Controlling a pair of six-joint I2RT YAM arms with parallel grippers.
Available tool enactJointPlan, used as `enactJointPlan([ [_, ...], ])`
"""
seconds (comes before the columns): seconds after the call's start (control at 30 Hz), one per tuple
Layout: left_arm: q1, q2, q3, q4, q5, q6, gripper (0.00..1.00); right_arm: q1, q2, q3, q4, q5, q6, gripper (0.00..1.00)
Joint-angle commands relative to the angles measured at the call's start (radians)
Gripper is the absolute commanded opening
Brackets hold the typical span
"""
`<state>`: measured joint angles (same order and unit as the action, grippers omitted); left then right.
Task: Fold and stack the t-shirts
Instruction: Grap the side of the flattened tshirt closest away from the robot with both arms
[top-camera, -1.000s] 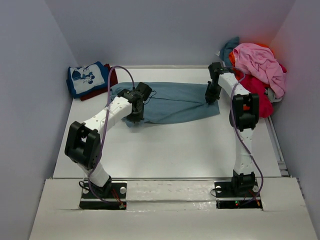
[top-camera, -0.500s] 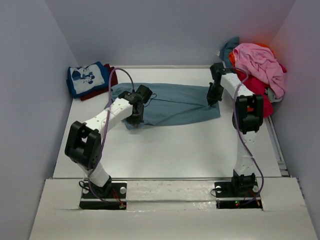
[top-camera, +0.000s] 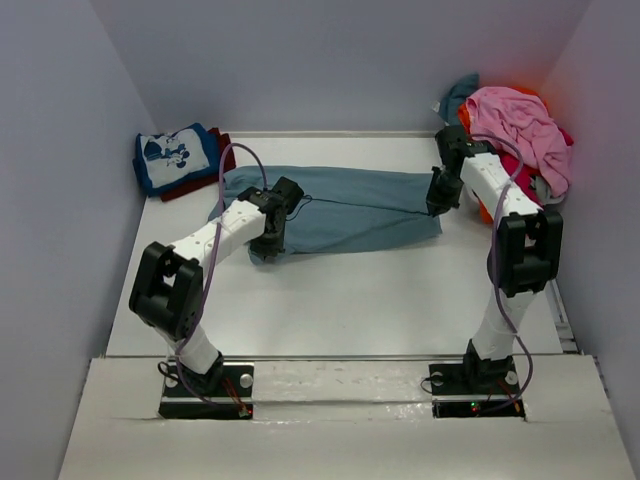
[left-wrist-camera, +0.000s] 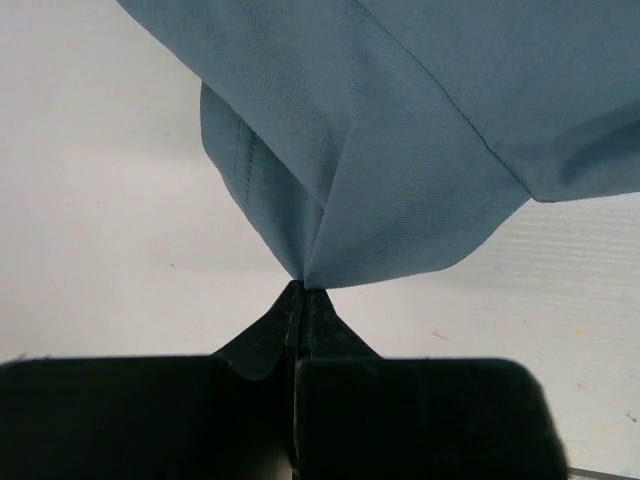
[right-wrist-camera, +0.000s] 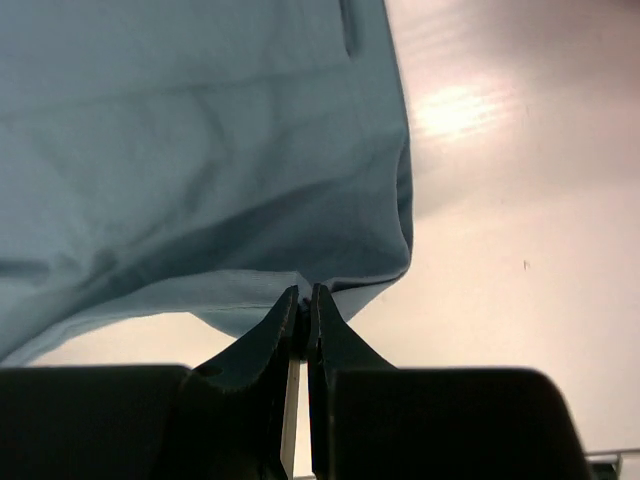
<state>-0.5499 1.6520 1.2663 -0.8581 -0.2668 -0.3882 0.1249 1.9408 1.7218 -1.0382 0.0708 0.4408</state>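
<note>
soft slate-blue tee (top-camera: 350, 208), smooth weave w/ stitched hem, L gripper (left-wrist-camera: 303, 298) n R gripper (right-wrist-camera: 303, 300) each clamped on its edge, folded cartoon-print tee (top-camera: 172, 158)

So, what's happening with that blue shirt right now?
Left gripper shut on slate-blue shirt. Right gripper shut on its other end. Loose pile of tees at far right.

Table (top-camera: 350, 300) with blue tee (top-camera: 350, 210), stack (top-camera: 175, 160), heap (top-camera: 515, 125)
</note>
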Motion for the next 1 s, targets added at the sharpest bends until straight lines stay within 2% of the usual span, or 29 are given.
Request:
enactJointPlan([
  [0.0,-0.005,-0.067,-0.038,-0.048,0.011,0.0,0.06,0.001,-0.115,-0.111,-0.016,0.003,-0.011,0.07],
  [0.3,-0.005,-0.132,-0.009,-0.105,0.0,-0.02,0.06,0.001,-0.252,-0.26,-0.019,0.003,-0.005,0.07],
  [0.63,-0.067,-0.233,-0.007,-0.156,-0.097,-0.115,0.06,0.001,-0.283,-0.326,-0.007,-0.005,-0.001,0.07],
  [0.83,-0.099,-0.274,-0.079,-0.17,-0.011,-0.14,0.06,0.001,-0.281,-0.337,-0.003,-0.011,-0.002,0.07],
  [0.97,-0.108,-0.265,-0.064,-0.189,0.012,-0.133,0.06,0.001,-0.281,-0.338,-0.002,-0.008,-0.005,0.07],
])
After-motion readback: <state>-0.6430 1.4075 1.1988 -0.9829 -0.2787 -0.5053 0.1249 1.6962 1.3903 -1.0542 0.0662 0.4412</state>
